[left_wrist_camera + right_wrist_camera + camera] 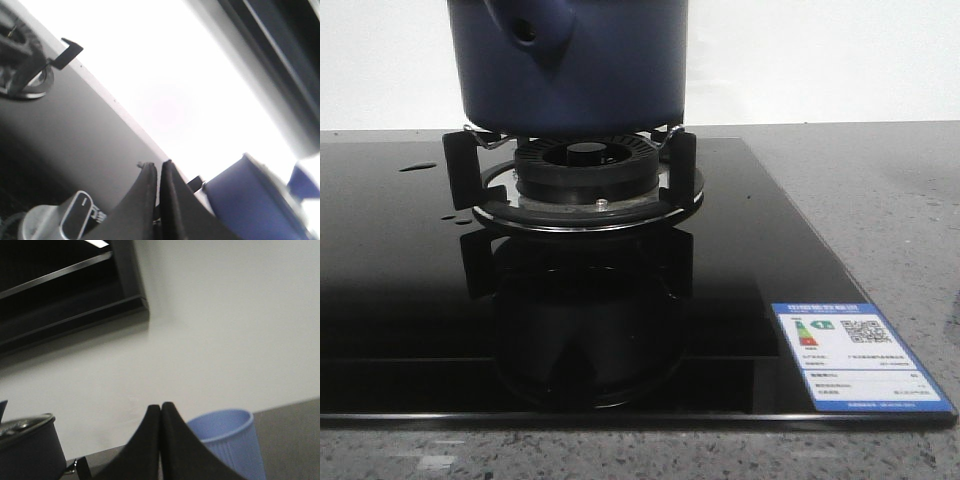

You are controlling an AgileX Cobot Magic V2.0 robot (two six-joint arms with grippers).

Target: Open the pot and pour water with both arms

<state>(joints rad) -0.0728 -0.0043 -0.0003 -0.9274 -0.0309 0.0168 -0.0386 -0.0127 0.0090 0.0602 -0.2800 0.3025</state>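
The dark navy pot [570,70] stands on the burner's black supports [585,175], its side stub with a hole [525,30] facing the camera; its top is cut off in the front view. It also shows in the left wrist view [250,205] and in the right wrist view [27,450], where a shiny lid [22,422] sits on it. A pale blue ribbed cup [230,442] stands on the counter. My left gripper [159,167] is shut and empty, beside the pot. My right gripper [161,407] is shut and empty, between pot and cup. Neither gripper shows in the front view.
The black glass hob [400,300] carries a blue-white energy label [855,360] at its front right corner and small water drops [418,167] at the left. Grey speckled counter [880,200] surrounds it. A second burner [22,70] and a control knob [75,215] show in the left wrist view.
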